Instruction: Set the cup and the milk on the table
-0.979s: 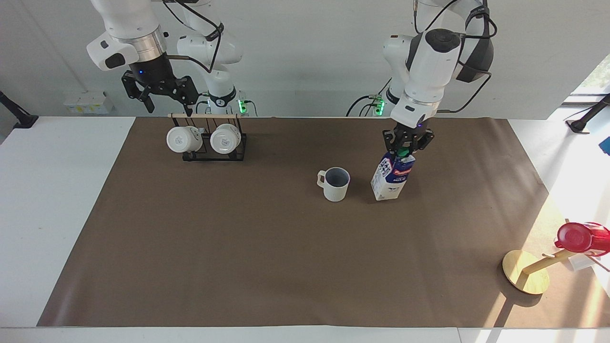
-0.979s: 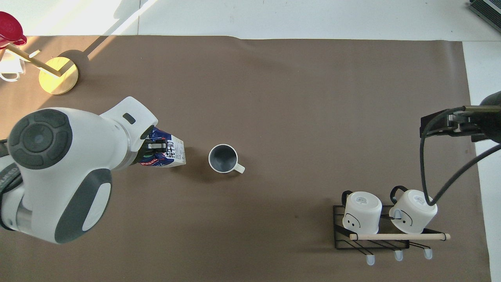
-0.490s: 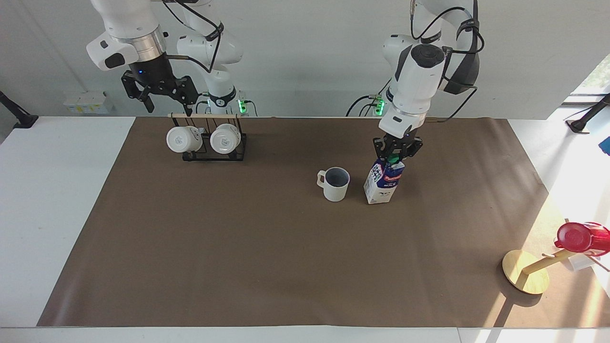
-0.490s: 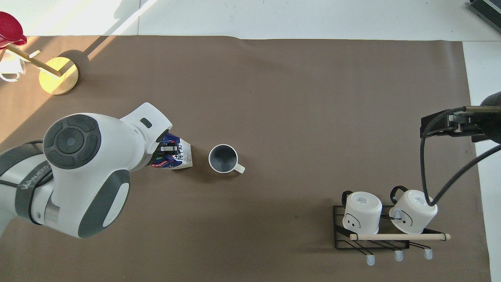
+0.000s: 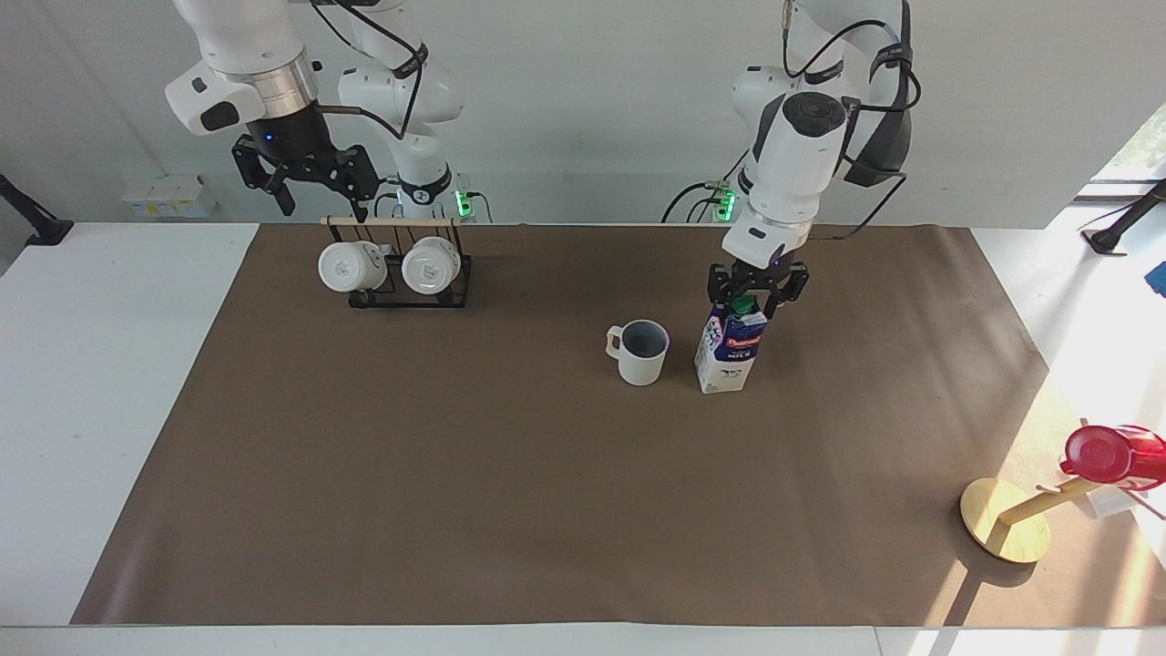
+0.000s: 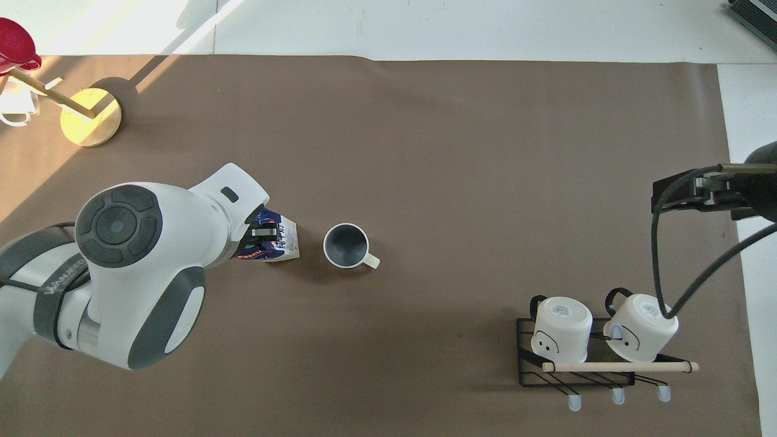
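The milk [image 5: 726, 355] stands upright on the brown mat of the table [image 5: 455, 474], beside the cup [image 5: 640, 353], toward the left arm's end. It also shows in the overhead view [image 6: 276, 243], partly under the arm. The cup [image 6: 346, 245] stands upright with its handle toward the right arm's end. My left gripper [image 5: 752, 296] is at the carton's top, its fingers spread on either side of the green cap. My right gripper [image 5: 323, 205] is open and empty, waiting in the air near the mug rack.
A black wire rack [image 5: 408, 273] with two glossy white mugs stands near the right arm's base. A wooden stand [image 5: 1004, 531] with a red cup [image 5: 1104, 454] is at the left arm's end, farther from the robots.
The left arm brought the tilted milk closer to the cup and set it upright on the mat. Its fingers now look a little wider apart. The right arm has not moved.
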You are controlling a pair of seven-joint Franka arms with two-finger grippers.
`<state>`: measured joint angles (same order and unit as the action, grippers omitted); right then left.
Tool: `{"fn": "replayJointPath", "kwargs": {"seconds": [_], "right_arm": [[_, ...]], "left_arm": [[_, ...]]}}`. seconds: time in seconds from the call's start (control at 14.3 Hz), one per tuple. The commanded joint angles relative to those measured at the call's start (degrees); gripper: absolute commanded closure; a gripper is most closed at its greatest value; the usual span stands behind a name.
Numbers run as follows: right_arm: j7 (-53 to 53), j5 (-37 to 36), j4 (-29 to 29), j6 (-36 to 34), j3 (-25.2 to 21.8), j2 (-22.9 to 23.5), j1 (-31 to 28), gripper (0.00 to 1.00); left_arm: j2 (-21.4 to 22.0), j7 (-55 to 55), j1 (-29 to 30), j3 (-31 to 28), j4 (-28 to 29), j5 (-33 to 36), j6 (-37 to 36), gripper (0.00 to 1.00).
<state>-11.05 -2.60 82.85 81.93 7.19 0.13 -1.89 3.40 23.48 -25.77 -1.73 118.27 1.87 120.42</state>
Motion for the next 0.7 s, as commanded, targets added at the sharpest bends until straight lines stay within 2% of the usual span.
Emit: {"fn": "replayJointPath", "kwargs": {"seconds": [0.0, 0.28, 0.63], "right_arm": [[1.2, 1.1, -0.8, -0.3, 0.4, 0.4, -1.0, 0.0], [1.2, 1.1, -0.8, -0.3, 0.4, 0.4, -1.0, 0.0], [1.2, 1.1, -0.8, -0.2, 0.4, 0.4, -1.0, 0.0]], "left_arm": [[0.8, 0.4, -0.3, -0.8, -6.2, 1.1, -8.2, 0.0], [1.4, -0.3, 0.5, -1.6, -16.2, 1.1, -20.0, 0.0], [1.7, -14.0, 9.0, -1.7, -26.2, 0.6, -32.9, 0.0]]}}
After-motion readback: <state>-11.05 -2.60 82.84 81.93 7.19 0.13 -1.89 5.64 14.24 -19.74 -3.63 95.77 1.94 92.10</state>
